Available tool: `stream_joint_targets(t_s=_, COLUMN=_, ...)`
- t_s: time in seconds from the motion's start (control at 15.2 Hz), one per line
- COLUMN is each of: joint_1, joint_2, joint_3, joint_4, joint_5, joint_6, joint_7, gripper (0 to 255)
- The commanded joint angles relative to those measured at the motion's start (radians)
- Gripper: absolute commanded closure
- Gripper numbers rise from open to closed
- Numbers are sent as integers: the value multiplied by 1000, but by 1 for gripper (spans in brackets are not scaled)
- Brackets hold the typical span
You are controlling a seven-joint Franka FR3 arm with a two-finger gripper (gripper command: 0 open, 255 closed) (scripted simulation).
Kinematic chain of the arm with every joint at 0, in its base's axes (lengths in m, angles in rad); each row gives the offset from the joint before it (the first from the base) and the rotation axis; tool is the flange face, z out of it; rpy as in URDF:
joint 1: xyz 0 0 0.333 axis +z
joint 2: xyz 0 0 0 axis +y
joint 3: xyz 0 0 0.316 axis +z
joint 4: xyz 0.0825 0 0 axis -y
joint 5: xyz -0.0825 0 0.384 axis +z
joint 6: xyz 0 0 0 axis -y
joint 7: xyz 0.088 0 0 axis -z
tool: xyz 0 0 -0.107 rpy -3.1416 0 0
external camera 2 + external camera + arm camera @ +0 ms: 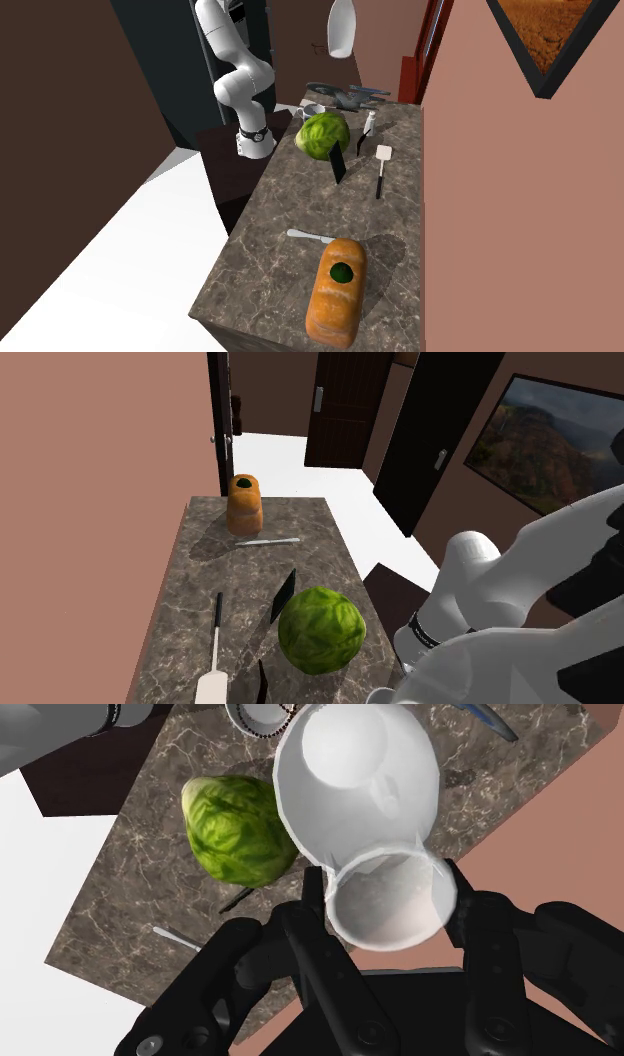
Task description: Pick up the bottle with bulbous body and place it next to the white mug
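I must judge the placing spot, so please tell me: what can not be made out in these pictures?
White mug: wrist view, cut by the picture's edge and partly hidden behind the white bottle.
Counter beside the mug: wrist view, hidden under the bottle.
Bottle's neck: second exterior view, cut by the top edge.
Spatula: shoulder view, blade cut by the bottom edge.

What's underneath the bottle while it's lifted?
Below the white bottle held in the end effector: marbled countertop, with the green cabbage alongside and a white mug's rim past it. The bottle's body hides the counter directly beneath.
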Motion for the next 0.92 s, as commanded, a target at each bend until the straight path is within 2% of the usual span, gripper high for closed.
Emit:
stream_joint_targets(t_s=0.0, joint_1=-10, joint_2=23, joint_3=58, joint_4=66, joint_5=9, joint_6=-31, joint_7=65, gripper=255)
stream_joint_targets(t_s=0.86, joint_1=50, joint_2=-111, joint_3=17, joint_4=-225, joint_5=63, joint_6=133, joint_7=18, gripper=255)
